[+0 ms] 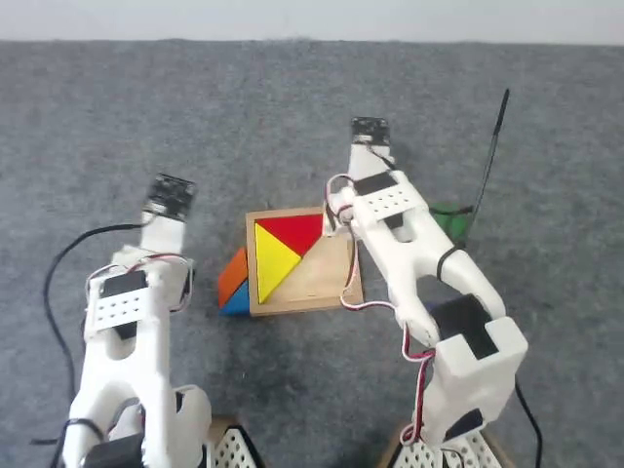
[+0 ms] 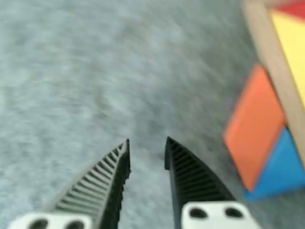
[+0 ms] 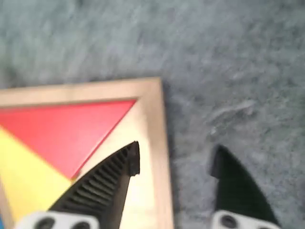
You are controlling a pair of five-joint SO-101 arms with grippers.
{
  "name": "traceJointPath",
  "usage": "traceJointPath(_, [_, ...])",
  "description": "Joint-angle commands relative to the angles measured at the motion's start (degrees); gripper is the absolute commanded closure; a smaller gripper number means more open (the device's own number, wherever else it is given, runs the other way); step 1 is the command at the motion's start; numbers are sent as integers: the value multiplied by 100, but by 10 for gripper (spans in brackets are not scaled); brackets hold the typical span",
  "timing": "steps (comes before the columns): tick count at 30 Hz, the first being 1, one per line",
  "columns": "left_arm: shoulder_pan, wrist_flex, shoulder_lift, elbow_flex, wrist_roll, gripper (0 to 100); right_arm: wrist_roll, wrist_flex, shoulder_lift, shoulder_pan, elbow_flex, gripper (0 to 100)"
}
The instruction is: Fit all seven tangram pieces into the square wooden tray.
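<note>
The square wooden tray (image 1: 331,283) lies mid-table and holds a red triangle (image 1: 292,232) and a yellow triangle (image 1: 272,261). An orange piece (image 1: 231,275) and a blue piece (image 1: 237,303) lie on the carpet against the tray's left side. A green piece (image 1: 450,218) shows to the right, partly hidden by the right arm. My left gripper (image 2: 147,145) hangs open over bare carpet, a little apart from the orange piece (image 2: 252,138) and blue piece (image 2: 281,167). My right gripper (image 3: 174,152) is open, its fingers straddling the tray's rim (image 3: 155,124) near a corner, beside the red triangle (image 3: 62,131).
Grey carpet (image 1: 146,117) covers the table. A thin black rod (image 1: 490,156) stands up at the right near the green piece. Both arm bases sit at the near edge, with cables running along them.
</note>
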Motion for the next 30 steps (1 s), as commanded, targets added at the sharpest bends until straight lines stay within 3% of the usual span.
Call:
traceJointPath(1, [501, 826, -202, -523, -396, 867, 431, 655, -66, -75, -642, 735])
traceJointPath(6, [1037, 1292, -202, -892, -888, 866, 1055, 1604, -145, 295, -932, 818])
traceJointPath(9, [1424, 1310, -193, -901, -1134, 865, 1116, 1982, -611, 892, -941, 879])
traceJointPath(12, [1697, 1292, -158, -910, -1213, 865, 1345, 2193, -1516, 1587, -695, 876])
traceJointPath(16, [1767, 1257, -149, -945, -1222, 865, 1600, 1745, -2976, 2088, 396, 876])
traceJointPath(22, [1741, 870, 396, -1015, -1240, 823, 1609, 382, -4365, 2149, 2277, 876])
traceJointPath(26, [1723, 800, 1538, -1437, -1626, 822, 1618, 251, -4576, 2132, 2462, 876])
traceJointPath(30, [1714, 1363, 2277, -2185, -1811, 823, 1618, 242, -4576, 2132, 2479, 876])
